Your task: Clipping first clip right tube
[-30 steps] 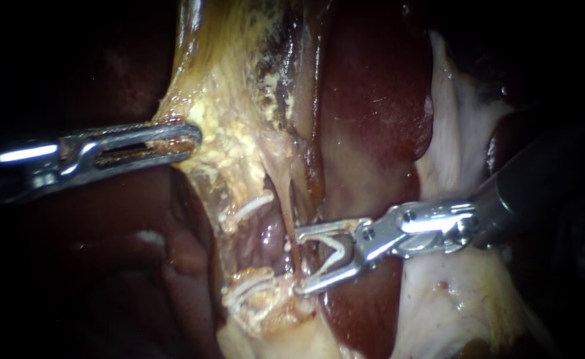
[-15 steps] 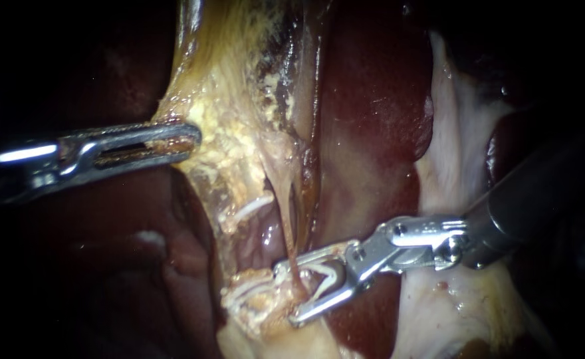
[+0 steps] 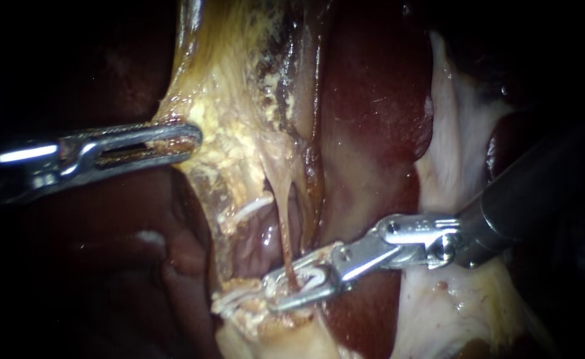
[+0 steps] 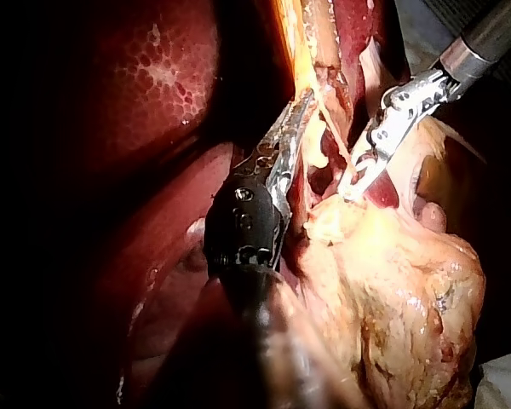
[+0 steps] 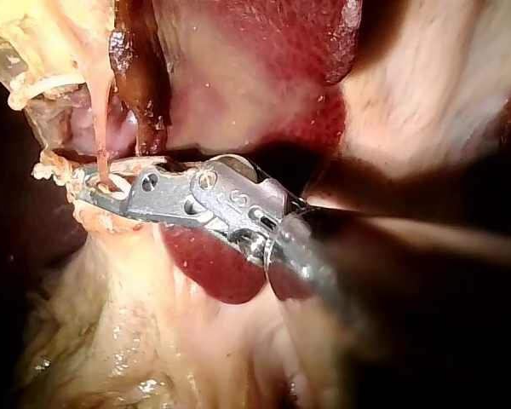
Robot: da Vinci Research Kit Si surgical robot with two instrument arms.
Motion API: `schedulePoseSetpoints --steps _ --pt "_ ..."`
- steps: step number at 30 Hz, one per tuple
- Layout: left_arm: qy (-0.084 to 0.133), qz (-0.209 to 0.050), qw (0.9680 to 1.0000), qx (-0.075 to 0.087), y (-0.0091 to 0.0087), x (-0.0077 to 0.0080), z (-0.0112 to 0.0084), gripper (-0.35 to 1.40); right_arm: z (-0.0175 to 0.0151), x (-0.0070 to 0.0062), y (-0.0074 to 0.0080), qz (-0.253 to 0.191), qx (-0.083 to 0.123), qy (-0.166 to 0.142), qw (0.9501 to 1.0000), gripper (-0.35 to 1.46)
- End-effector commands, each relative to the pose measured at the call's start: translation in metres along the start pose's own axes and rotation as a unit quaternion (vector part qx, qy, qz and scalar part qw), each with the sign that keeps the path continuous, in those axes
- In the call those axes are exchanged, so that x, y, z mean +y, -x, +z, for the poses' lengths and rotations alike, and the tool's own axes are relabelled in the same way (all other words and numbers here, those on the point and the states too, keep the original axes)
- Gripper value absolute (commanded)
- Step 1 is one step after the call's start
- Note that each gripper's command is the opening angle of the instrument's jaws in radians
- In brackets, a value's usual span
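Silver jaws of the right instrument grip a white clip around the thin right tube, lower centre of the frame; the left instrument (mid-left) is clamped on yellow tissue.

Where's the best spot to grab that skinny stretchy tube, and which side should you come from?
Low down on the thin tube, on its bare stretch just above the yellow fatty tissue. It hangs taut and upright with gaps either side, so come from the right, crosswise. My right instrument seems placed so, jaws closing a still-open clip around it.
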Motion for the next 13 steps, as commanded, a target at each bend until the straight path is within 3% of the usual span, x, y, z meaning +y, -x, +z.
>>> schedulePoseSetpoints --steps 1,13 --pt "0.000 0.000 1.0000 0.000 0.0000 0.0000 0.0000 -0.35 -0.0001 0.0000 0.0000 0.003 -0.002 0.000 1.0000 -0.35" --pt "0.000 0.000 1.0000 0.000 0.0001 0.0000 -0.0001 -0.35 -0.0001 -0.0001 0.0002 0.008 -0.003 0.001 1.0000 -0.35"
